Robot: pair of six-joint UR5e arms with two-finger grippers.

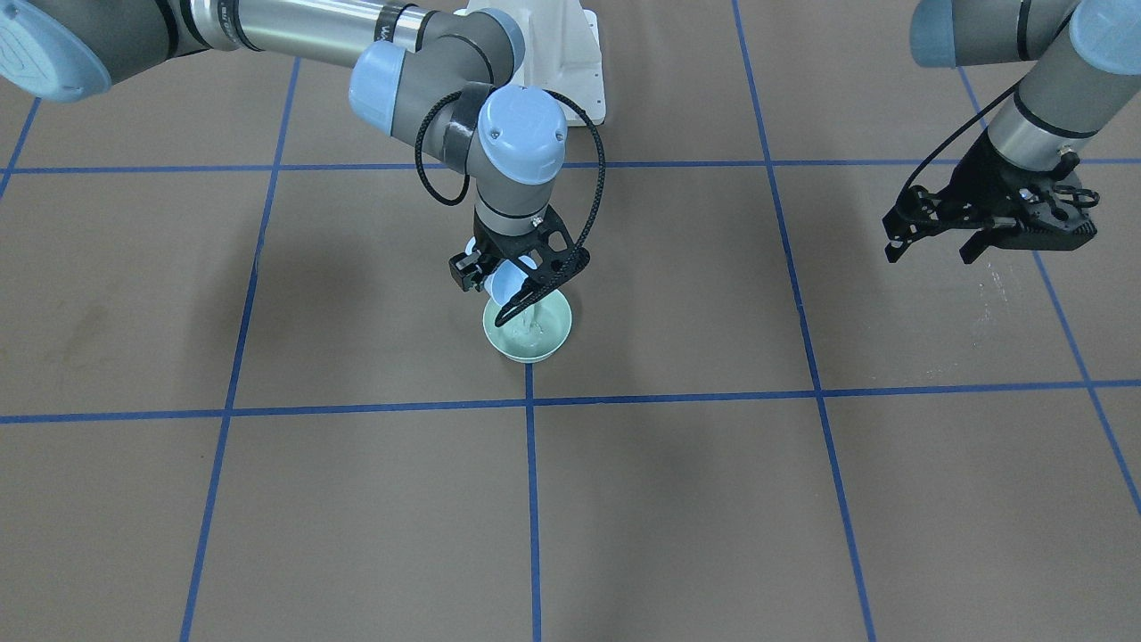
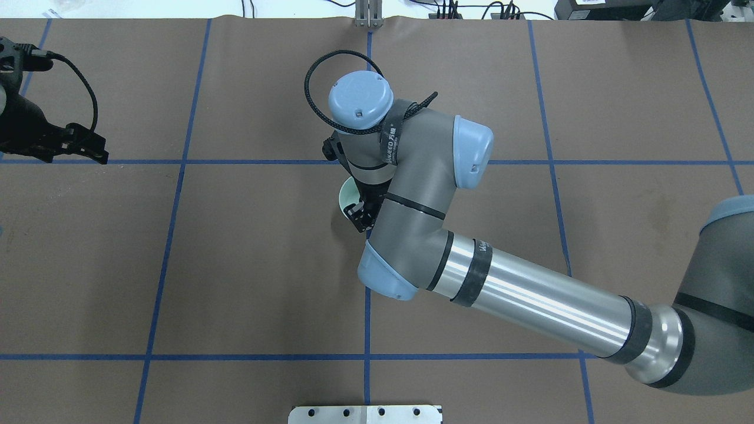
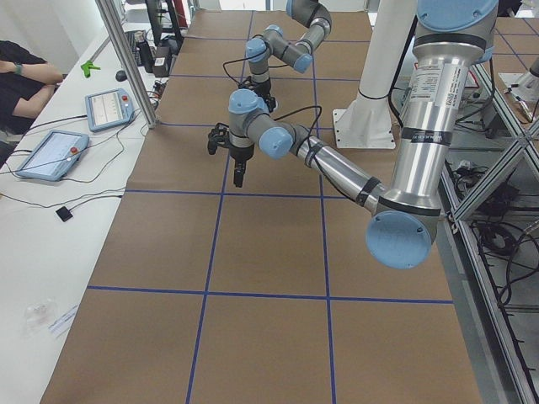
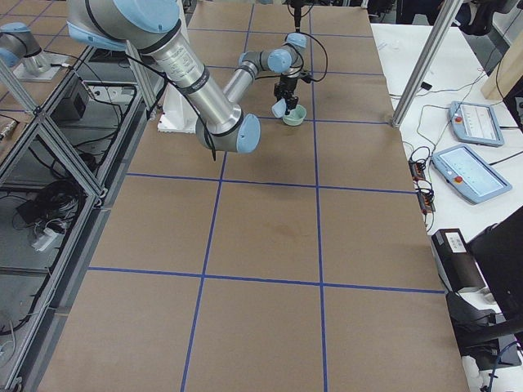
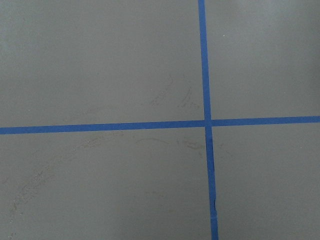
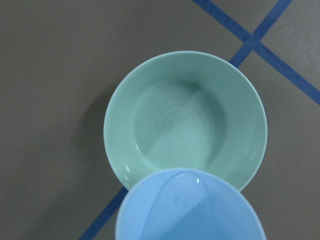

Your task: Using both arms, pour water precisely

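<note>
Front-facing exterior: right fingers [image 1: 535, 288] clamp a pale blue cup [image 1: 504, 283], tipped steeply, mouth aimed down over a green bowl [image 1: 526, 353]. Thin water stream [image 1: 533, 318] drops into it. Bowl sits mid-bench [image 1: 357, 499] on a blue tape line [image 1: 532, 464], bare paper all round. Left fingers [image 1: 979, 242] spread, empty, hanging well apart on the right of the view.

A robotics lab: two grey robot arms [image 3: 421, 126] stand on a white pedestal [image 3: 360, 118] at the edge of a desk [image 1: 374, 517] papered brown and gridded with blue tape [image 1: 533, 499]. Aluminium framing [image 3: 126, 59] flanks it, and touchscreen teach pendants [image 4: 466, 173] lie on a second, white desk [image 3: 50, 252] alongside.
</note>
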